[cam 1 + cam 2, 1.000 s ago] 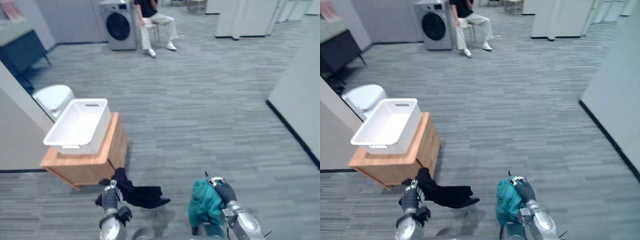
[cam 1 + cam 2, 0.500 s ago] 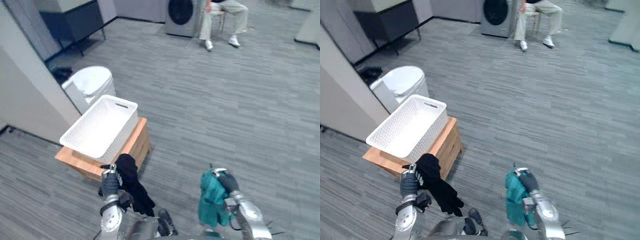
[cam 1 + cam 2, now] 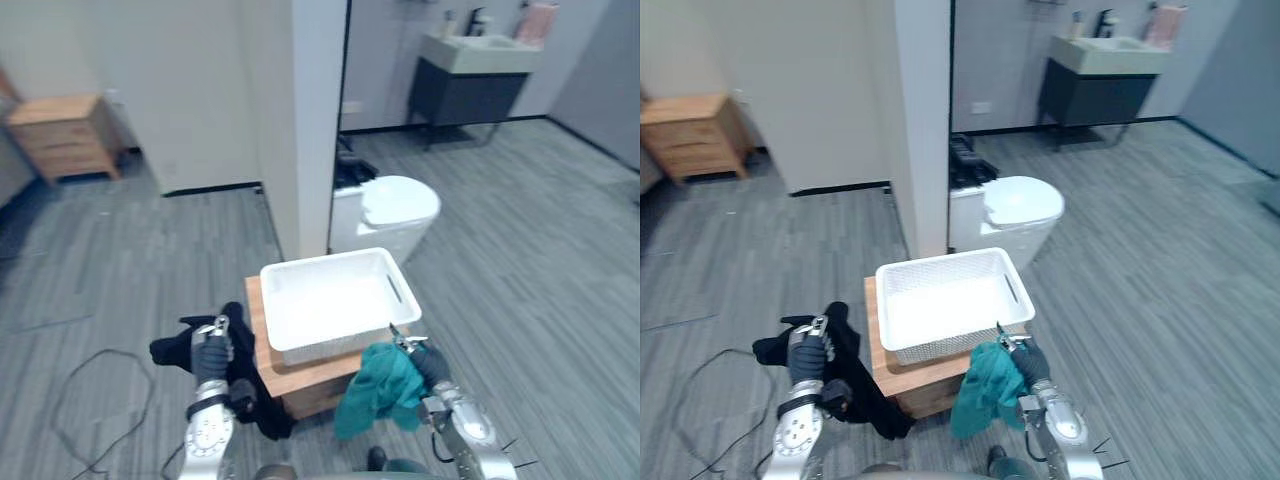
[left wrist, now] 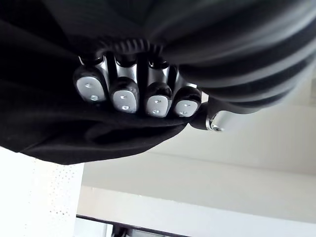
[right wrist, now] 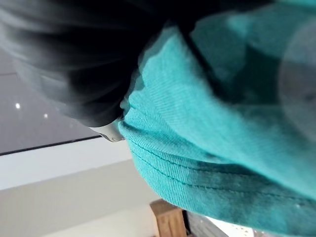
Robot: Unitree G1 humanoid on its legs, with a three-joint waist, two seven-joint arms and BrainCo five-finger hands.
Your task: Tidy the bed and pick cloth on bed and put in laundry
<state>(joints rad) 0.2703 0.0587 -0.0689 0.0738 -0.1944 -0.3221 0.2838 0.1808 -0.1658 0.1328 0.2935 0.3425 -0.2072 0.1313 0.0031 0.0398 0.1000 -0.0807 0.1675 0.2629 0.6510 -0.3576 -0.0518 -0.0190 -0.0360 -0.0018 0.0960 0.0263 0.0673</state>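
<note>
My left hand (image 3: 210, 352) is shut on a black cloth (image 3: 244, 380) that hangs left of the wooden stand; in the left wrist view its fingers (image 4: 138, 95) curl into the black cloth (image 4: 64, 123). My right hand (image 3: 430, 366) is shut on a teal cloth (image 3: 377, 388), which hangs at the stand's front right corner, just below the basket's near rim. The teal cloth (image 5: 227, 143) lies across the right wrist view. A white laundry basket (image 3: 332, 302) stands on the low wooden stand (image 3: 300, 375) straight ahead, between the two hands.
A white toilet (image 3: 390, 215) stands just behind the basket. A white wall end (image 3: 312, 120) rises behind the stand. A dark vanity with a sink (image 3: 470, 75) is at the far right, a wooden nightstand (image 3: 62, 135) at the far left.
The camera has swung round: the basket and stand now sit centred and close, with the wall and toilet behind. Both hands still hold their cloths; the teal cloth now hangs by the basket's front corner.
</note>
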